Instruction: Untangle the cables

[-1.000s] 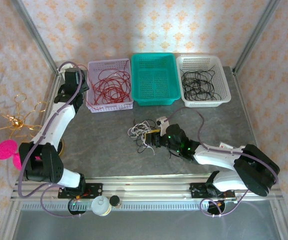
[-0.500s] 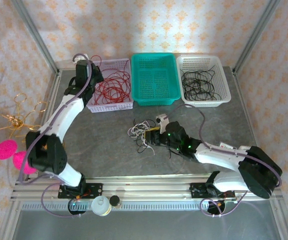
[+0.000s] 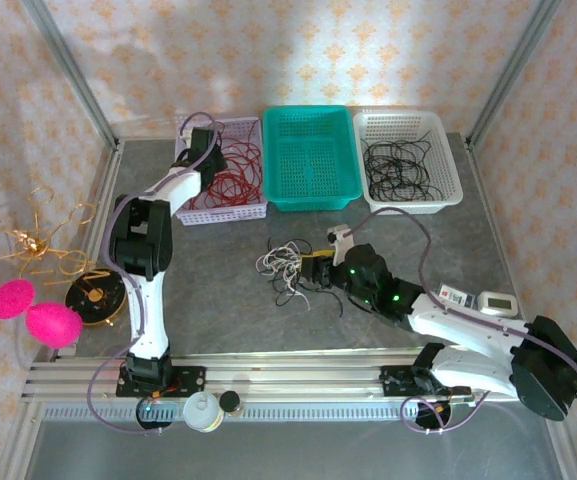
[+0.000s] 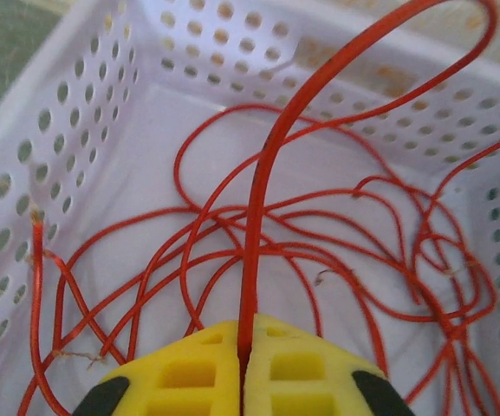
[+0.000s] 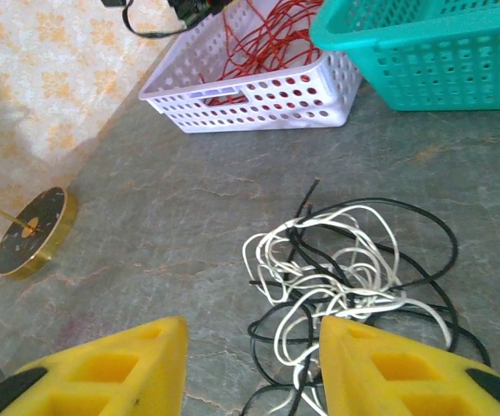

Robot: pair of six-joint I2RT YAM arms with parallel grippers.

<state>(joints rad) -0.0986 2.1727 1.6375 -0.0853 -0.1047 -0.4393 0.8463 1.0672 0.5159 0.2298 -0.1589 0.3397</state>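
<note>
A tangled clump of white and black cables (image 3: 290,266) lies on the grey table in the middle. In the right wrist view the clump (image 5: 345,269) sits just ahead of my right gripper (image 5: 254,334), partly between the open yellow fingers, nothing pinched. From above, the right gripper (image 3: 315,272) is at the clump's right side. My left gripper (image 3: 205,142) hangs over the lilac basket (image 3: 184,190) that holds red cables (image 3: 230,170). Its yellow jaws (image 4: 245,334) are shut on one red cable (image 4: 258,217), which rises and arches over the basket's red coils.
A teal basket (image 3: 308,196) stands beside the lilac one, then a white basket (image 3: 453,160) with black cables. A gold wire ornament (image 3: 28,240), two pink balls (image 3: 33,312) and a round black disc (image 3: 95,297) lie left. A small white device (image 3: 495,300) lies right.
The left arm has swung from the table's left edge to over the lilac basket, red cable in its jaws. The right gripper has opened slightly wider by the clump.
</note>
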